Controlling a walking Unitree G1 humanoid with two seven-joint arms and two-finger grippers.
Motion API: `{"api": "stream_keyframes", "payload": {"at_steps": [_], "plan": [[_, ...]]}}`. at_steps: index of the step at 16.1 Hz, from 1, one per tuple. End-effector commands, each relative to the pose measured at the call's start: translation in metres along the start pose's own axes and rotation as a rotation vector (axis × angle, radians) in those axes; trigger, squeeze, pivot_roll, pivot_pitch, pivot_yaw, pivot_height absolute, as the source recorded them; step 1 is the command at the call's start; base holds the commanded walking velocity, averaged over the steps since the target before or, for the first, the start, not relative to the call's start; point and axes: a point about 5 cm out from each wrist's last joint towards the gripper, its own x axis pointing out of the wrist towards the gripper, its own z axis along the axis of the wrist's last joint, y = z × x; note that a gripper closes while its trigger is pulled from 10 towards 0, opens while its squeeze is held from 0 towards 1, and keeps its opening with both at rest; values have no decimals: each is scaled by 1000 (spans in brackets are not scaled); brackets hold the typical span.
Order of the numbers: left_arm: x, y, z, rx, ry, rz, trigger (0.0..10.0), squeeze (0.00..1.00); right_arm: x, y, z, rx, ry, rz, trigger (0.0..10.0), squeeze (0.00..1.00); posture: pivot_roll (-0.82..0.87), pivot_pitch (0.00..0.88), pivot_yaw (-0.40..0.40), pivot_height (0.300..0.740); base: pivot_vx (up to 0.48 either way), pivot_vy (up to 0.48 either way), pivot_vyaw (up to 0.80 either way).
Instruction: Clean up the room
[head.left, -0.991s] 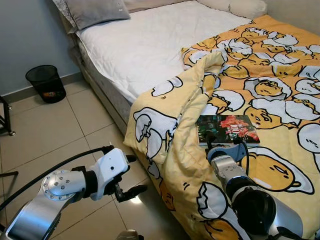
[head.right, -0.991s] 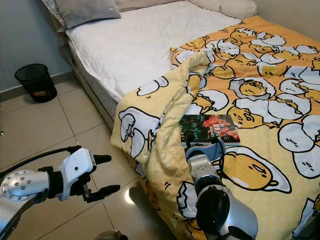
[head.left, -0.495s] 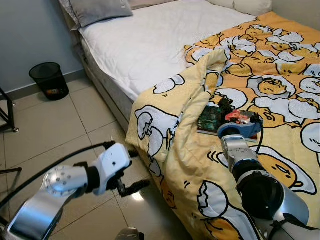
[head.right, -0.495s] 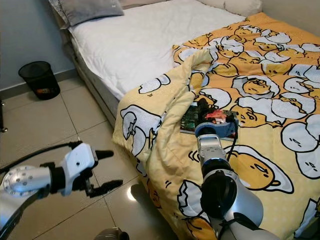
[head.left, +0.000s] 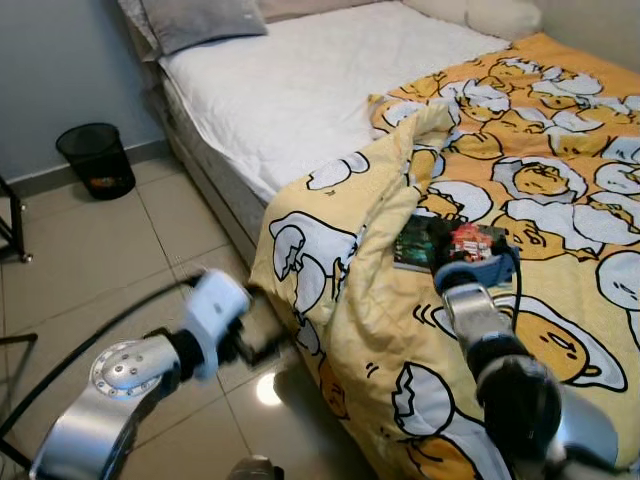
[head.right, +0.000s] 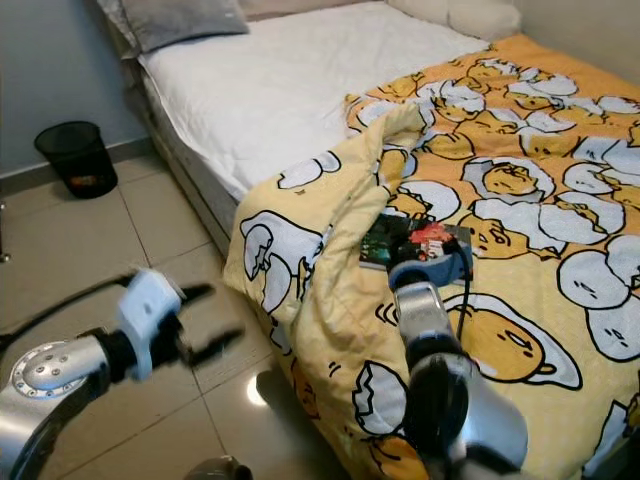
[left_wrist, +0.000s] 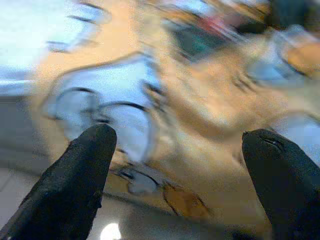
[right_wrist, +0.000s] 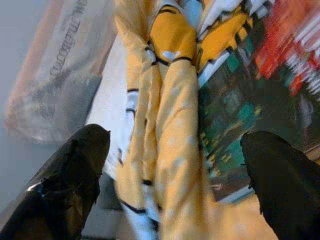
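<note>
A flat, glossy book (head.left: 450, 243) with a dark green and red cover lies on the bed's (head.left: 300, 90) soft yellow quilt (head.left: 540, 180), printed with egg cartoons and bunched into a ridge just beside the book. The right tool (right_wrist: 175, 145) hovers right at the book with its black fingers spread apart, gripping nothing. The left tool (left_wrist: 177, 150), also spread wide and released, hangs blurred over the shiny floor tiles (head.left: 120, 250) beside the bed, with a round black mesh bin (head.left: 92, 158) against the wall.

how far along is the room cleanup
Done: nothing visibly tidied; the blanket lies rumpled, half off the bed. In hand: the right gripper, open, reaches over the book. Left: grasping the book, straightening the blanket. The left gripper is open beside the bed.
</note>
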Motion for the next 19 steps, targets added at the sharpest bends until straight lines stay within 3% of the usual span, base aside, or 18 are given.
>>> {"api": "stream_keyframes", "payload": {"at_steps": [1, 2, 3, 4, 5, 6, 8, 9, 11, 12, 19], "plan": [[-3, 8, -6, -49, -4, 94, 10000, 651, -4, -1, 6, -123, 3, 42, 10000, 0, 174, 0, -20, 740, 0, 0, 0], [2, 11, -8, -77, -33, 156, 10000, 510, -18, 0, 13, -231, -23, 88, 10000, 0, 72, 0, 2, 740, 0, 0, 0], [8, 14, -7, -66, -52, 191, 10000, 239, -30, 2, 21, -394, -54, 99, 10000, 0, 31, 0, 11, 740, 0, 0, 0], [13, 16, -4, -71, -77, 231, 10000, 82, -38, 7, 25, -519, -74, 91, 10000, 0, 17, 0, 13, 740, 0, 0, 0], [16, 17, -4, -76, -84, 263, 10000, 0, -42, 10, 25, -611, -80, 75, 10000, 0, -3, 0, 12, 740, 0, 0, 0], [18, 18, -4, -64, -84, 287, 10000, 0, -45, 15, 21, -756, -74, 85, 10000, 0, -11, 0, 9, 740, 0, 0, 0], [22, 17, -6, -49, -88, 315, 10000, 0, -59, 17, 9, -914, -3, 82, 10000, 0, -16, 0, 1, 740, 0, 0, 0], [26, 14, -11, -26, -80, 299, 10000, 0, -69, 13, -3, -846, 53, 27, 10000, 0, -12, 0, -14, 740, 0, 0, 0], [25, 14, -14, -35, -79, 319, 10000, 0, -80, 15, -9, -877, 67, 45, 10000, 0, -7, 0, -14, 740, 0, 0, 0], [23, 14, -17, -41, -71, 335, 10000, 0, -84, 13, -11, -848, 98, 29, 10000, 0, 0, 0, -18, 740, 0, 259, 0], [22, 17, -19, -9, -53, 331, 10000, 0, -85, 19, -17, -845, 145, 23, 10000, 0, 10, 0, -7, 740, 0, 326, -518]]}}
